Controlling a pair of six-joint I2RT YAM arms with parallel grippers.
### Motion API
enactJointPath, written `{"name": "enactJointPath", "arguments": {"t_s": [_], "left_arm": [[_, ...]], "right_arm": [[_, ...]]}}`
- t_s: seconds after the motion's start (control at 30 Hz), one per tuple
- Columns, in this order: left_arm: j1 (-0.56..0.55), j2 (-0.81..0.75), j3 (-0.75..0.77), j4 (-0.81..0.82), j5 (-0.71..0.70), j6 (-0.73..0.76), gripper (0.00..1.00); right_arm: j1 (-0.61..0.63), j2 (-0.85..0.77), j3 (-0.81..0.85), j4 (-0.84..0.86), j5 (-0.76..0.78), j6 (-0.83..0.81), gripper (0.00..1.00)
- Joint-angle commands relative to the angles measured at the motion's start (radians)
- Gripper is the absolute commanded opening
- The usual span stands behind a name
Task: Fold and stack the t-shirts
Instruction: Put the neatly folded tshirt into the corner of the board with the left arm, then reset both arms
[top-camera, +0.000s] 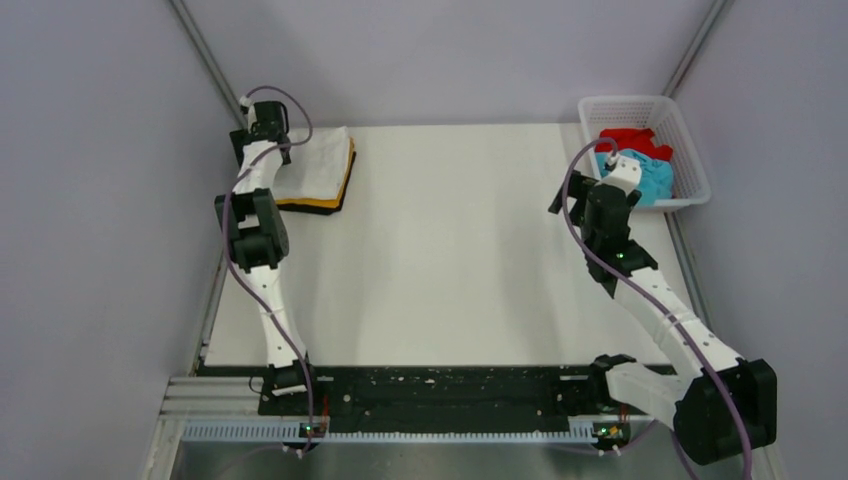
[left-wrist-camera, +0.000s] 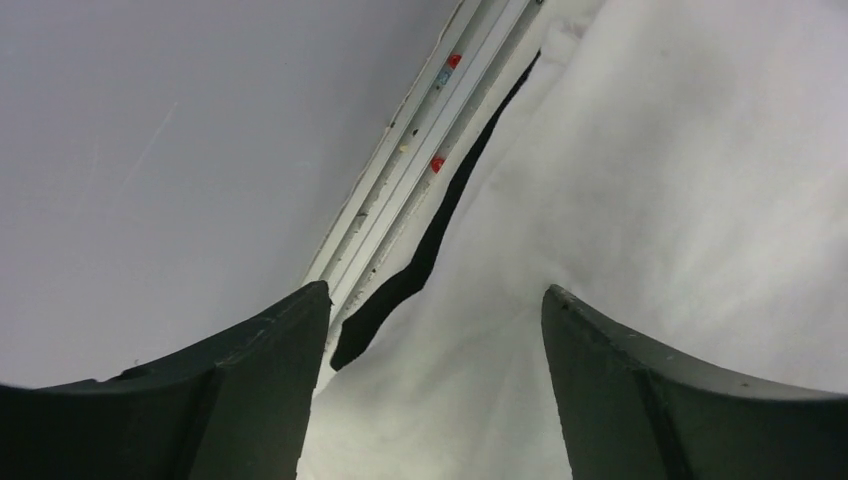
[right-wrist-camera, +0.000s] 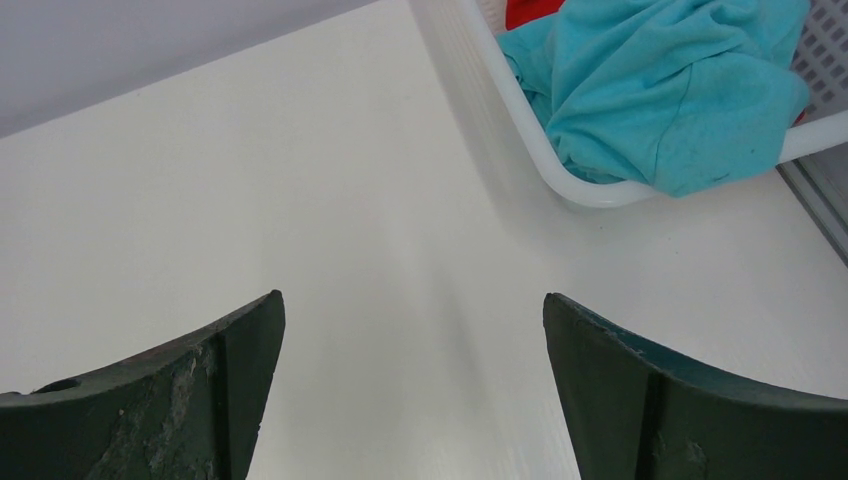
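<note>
Stack: folded white cloth t-shirt (top-camera: 318, 160) on top, orange cloth t-shirt (top-camera: 349, 172) edge under it, black cloth t-shirt (left-wrist-camera: 420, 265) lowest; far-left corner of flat white table (top-camera: 460, 250).
Left gripper (left-wrist-camera: 434, 292): spread wide, nothing held; above the stack's wall-side edge, white cloth under and right of it, black strip poking out toward the wall rail.
Right gripper (right-wrist-camera: 412, 296): spread wide, empty; over bare table, just beside white plastic lattice basket (top-camera: 694, 160).
Left to fold: crumpled teal cloth t-shirt (right-wrist-camera: 660, 90) and red cloth t-shirt (top-camera: 630, 138), both in basket; teal in front, lapping over the near rim, red behind.
Key relation: teal ahead and to the right of right gripper, near; left arm well apart, across the table. Right arm nearer.
Long axis: unreadable, bunched heap.
Progress (judged): three stacked, two to go.
Next (judged): forward-right reach over rim, pinch on teal.
Risk (judged): red dragged out too; light basket tipping or sliding.
</note>
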Motion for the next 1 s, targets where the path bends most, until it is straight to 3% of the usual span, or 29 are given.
{"name": "enactJointPath", "arguments": {"t_s": [0.0, 0.07, 0.2, 0.4, 0.67, 0.8, 0.97], "left_arm": [[-0.008, -0.182, 0.031, 0.01, -0.029, -0.188, 0.89], [-0.021, -0.263, 0.006, -0.02, -0.033, -0.258, 0.98], [-0.07, -0.475, -0.172, 0.02, 0.018, -0.327, 0.99], [-0.219, -0.849, -0.612, 0.125, 0.167, -0.403, 0.99], [-0.456, -1.312, -1.33, 0.304, 0.511, -0.582, 0.99], [-0.493, -1.416, -1.487, 0.257, 0.501, -0.669, 0.99], [-0.499, -1.489, -1.516, 0.154, 0.423, -0.686, 0.99]], "right_arm": [[-0.002, -0.08, 0.003, 0.002, -0.027, 0.027, 0.99], [-0.001, -0.109, -0.024, 0.002, -0.036, 0.035, 0.99], [-0.001, -0.159, -0.059, -0.059, -0.055, 0.052, 0.99], [-0.001, -0.2, -0.101, -0.132, -0.106, 0.108, 0.99], [-0.002, -0.227, -0.188, -0.177, -0.193, 0.158, 0.99], [-0.002, -0.239, -0.22, -0.19, -0.189, 0.182, 0.99], [-0.001, -0.25, -0.226, -0.175, -0.191, 0.188, 0.99]]}}
